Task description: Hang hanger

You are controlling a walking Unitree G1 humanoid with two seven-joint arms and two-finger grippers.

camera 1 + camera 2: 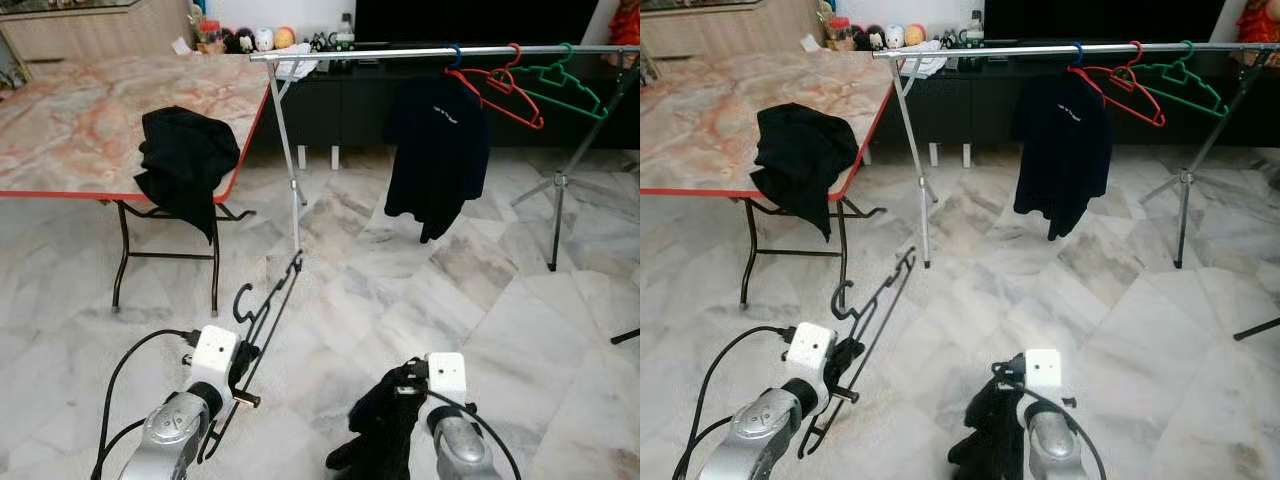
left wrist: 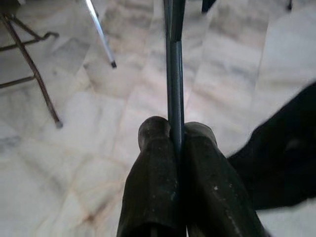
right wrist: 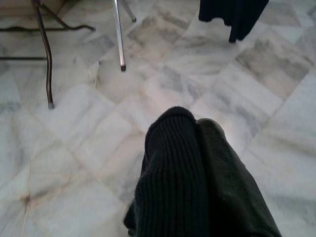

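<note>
A marble floor (image 1: 420,290) is stretching out under everything, and on the robot's left a marble-topped desk (image 1: 90,110) with a red edge and folding metal legs is carrying a black garment (image 1: 185,160) that is drooping over its near edge. A silver clothes rail (image 1: 400,52) is running across the far side of the room from above the desk's corner toward the right, standing on thin metal legs. A dark shirt (image 1: 436,150) is hanging from the rail, and just to its right a red hanger (image 1: 500,90) and a green hanger (image 1: 565,85) are hanging side by side. Low in the left eye view, the left gripper (image 1: 243,372) is holding a black hanger (image 1: 268,305) well short of the rail, with the hook pointing up and forward over the floor; in the left wrist view its jaws are pressing together on the hanger's thin bar. The right gripper (image 3: 197,148) is sitting low beside it with a black knitted cloth (image 3: 170,177) wrapped over one finger and trailing down toward the floor, the jaws pinching that cloth between them.
</note>
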